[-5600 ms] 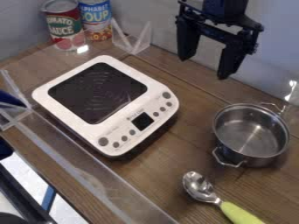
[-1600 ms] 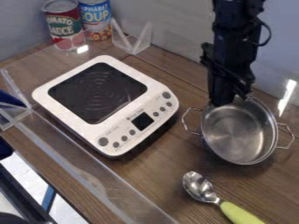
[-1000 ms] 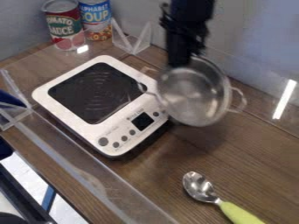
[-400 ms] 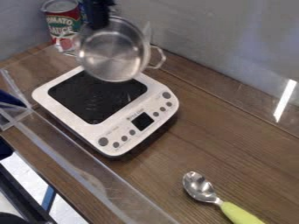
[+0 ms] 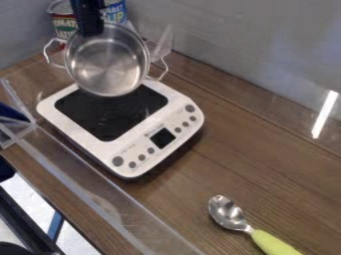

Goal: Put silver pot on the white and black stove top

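Note:
The silver pot (image 5: 106, 63) hangs tilted in the air above the back left part of the stove top (image 5: 123, 118), its shiny inside facing the camera. My gripper (image 5: 87, 36) comes down from the top of the frame and is shut on the pot's far rim; one fingertip shows in front of the pot's inside. The stove top is white with a black square heating surface and a button panel at its front right. Nothing rests on it.
A metal spoon with a yellow-green handle (image 5: 248, 226) lies at the front right of the wooden table (image 5: 253, 139). Two cans (image 5: 115, 10) stand at the back left behind the arm. A clear plastic rail (image 5: 27, 120) lies at the left edge.
My gripper has carried the pot, lifted off the table, from the right side leftward to above the stove top. Over the last half second it shifted only slightly further left.

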Available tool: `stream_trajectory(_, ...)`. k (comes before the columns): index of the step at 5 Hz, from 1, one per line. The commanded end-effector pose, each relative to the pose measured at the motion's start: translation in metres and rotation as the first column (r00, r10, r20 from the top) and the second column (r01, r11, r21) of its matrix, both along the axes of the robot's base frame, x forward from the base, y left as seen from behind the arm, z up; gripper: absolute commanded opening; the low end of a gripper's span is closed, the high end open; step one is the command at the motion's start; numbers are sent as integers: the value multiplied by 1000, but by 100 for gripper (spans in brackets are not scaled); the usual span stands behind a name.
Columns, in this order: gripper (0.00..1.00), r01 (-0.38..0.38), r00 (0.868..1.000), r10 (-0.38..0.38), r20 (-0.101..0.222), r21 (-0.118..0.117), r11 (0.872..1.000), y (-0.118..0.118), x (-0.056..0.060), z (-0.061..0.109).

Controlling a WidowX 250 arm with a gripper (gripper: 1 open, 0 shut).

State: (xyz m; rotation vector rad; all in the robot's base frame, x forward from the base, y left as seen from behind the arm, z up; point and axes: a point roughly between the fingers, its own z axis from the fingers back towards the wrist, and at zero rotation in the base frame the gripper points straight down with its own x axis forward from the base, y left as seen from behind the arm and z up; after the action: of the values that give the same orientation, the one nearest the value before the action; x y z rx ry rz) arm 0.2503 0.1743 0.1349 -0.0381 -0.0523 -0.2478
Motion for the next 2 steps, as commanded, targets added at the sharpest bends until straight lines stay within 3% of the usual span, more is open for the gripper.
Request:
stream_trajectory(1,0,1,997,-3,71,32,999,-7,-7,25)
stream_trajectory(2,0,4,997,-6,78,21,1000,-15,-13,28)
